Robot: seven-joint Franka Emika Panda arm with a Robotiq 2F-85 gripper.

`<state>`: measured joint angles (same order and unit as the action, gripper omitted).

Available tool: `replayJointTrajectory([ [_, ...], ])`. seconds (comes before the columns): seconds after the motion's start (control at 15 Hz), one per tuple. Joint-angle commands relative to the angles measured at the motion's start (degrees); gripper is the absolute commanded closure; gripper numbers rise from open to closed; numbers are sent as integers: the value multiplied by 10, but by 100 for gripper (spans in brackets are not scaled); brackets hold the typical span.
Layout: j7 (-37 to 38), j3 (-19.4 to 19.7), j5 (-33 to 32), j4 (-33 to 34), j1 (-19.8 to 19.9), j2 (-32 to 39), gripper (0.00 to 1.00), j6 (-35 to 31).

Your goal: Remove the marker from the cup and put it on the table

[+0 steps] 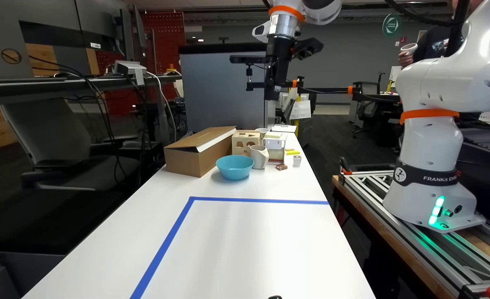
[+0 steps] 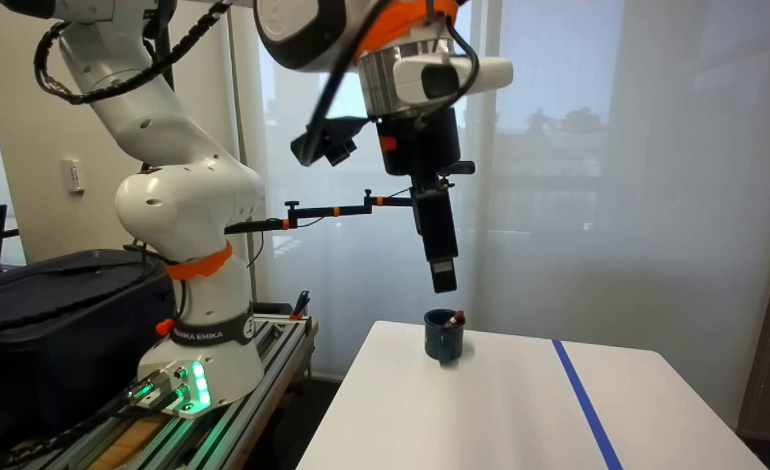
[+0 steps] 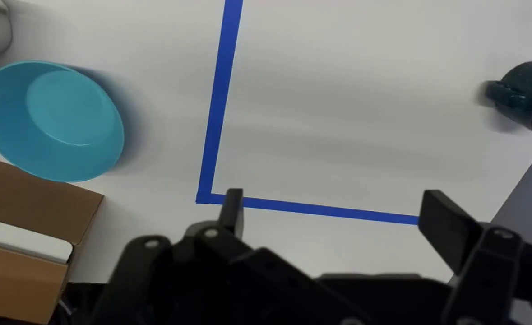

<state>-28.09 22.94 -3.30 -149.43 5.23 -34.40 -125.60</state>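
Observation:
The cup is a dark teal mug standing upright on the white table in an exterior view. It also shows at the right edge of the wrist view, partly cut off. The marker leans inside the cup, with only its reddish-brown and white end above the rim. My gripper is open with nothing between its fingers. It hangs well above the table, pointing down and slightly tilted, in both exterior views. In the wrist view the cup lies right of and beyond the fingers, apart from them.
A blue bowl stands beside an open cardboard box and a white mug. A wooden shape block and a small white cup stand nearby. Blue tape lines mark the table.

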Motion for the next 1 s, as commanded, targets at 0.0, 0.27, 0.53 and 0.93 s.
replayJointTrajectory([
  [0.0,-27,-13,32,-38,-28,36,0,-73],
  [0.27,-59,-32,74,-71,-83,75,0,-131],
  [0.53,-92,-55,138,-77,-143,121,0,-177],
  [0.93,-90,-124,234,-81,-214,178,0,-212],
])
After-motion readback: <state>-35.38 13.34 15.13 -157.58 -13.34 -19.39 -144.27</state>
